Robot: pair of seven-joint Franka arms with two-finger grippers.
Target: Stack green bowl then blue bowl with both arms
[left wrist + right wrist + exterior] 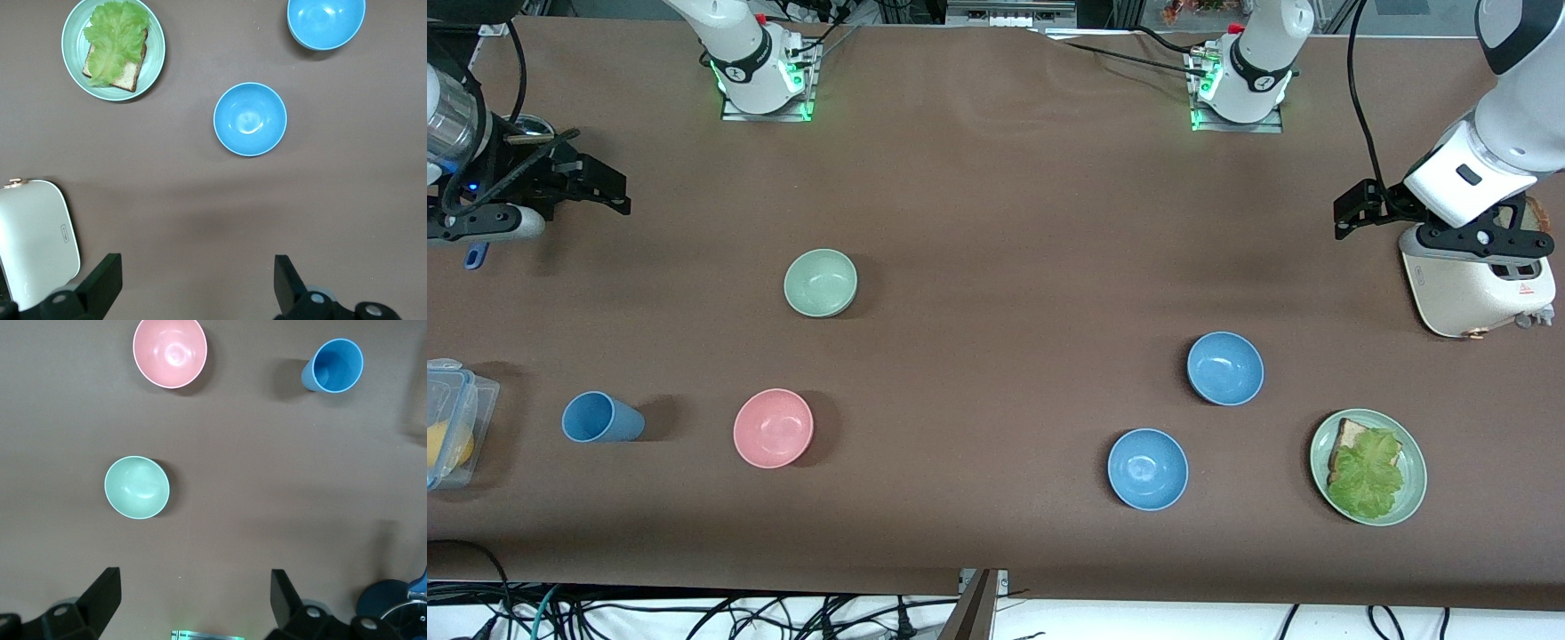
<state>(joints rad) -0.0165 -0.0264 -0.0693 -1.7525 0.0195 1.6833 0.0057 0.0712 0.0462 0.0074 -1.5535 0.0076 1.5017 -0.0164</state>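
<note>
Nothing is stacked yet. The green bowl [820,282] sits toward the right arm's end, the blue bowl [1224,367] toward the left arm's. Both the right gripper [190,597] and left gripper [197,283] are held spread and empty, ready to descend.

- Table [996,204]: brown covering, carries all items.
- Green bowl [820,282]: upright, toward the right arm's end.
- Pink bowl [773,428]: nearer the front camera than the green bowl.
- Blue cup [601,418]: beside the pink bowl.
- Blue bowl [1224,368] and brighter blue bowl [1147,468]: near each other, apart.
- Green plate [1368,468]: bears bread and lettuce.
- White toaster [1476,284] and clear container [454,418]: at the table's two ends.
</note>
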